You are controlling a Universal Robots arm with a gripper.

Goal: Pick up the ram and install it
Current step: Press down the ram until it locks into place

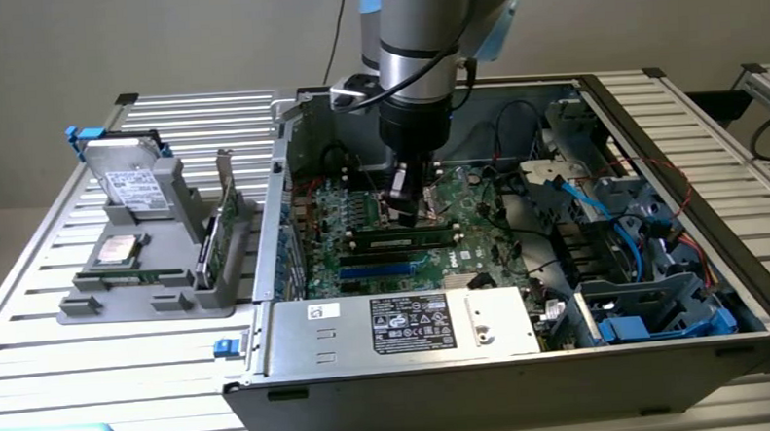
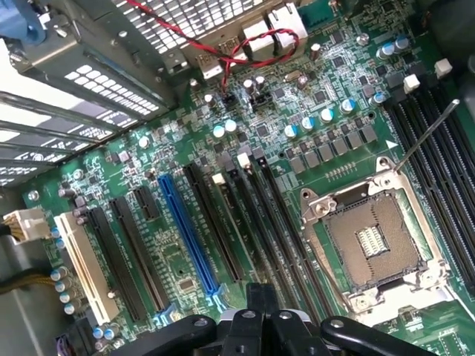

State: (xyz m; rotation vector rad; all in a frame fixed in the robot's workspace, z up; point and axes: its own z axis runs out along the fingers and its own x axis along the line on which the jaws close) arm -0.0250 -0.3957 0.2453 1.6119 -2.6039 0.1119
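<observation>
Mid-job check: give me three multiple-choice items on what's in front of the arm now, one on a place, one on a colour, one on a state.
1. Where is the gripper?
A. Over a conveyor belt
B. Over the motherboard inside the open case
C. Above a shelf

2. What colour is the one long coloured slot among the black ones?
A. Red
B. Yellow
C. Blue

3. What state is the CPU socket in?
A. Empty, contacts bare
B. Under a cooler
C. Taped over

Answers: 1 B, the arm reaches down into the case; 2 C, it is plainly blue in the wrist view; 3 A, the contact field is exposed.
</observation>
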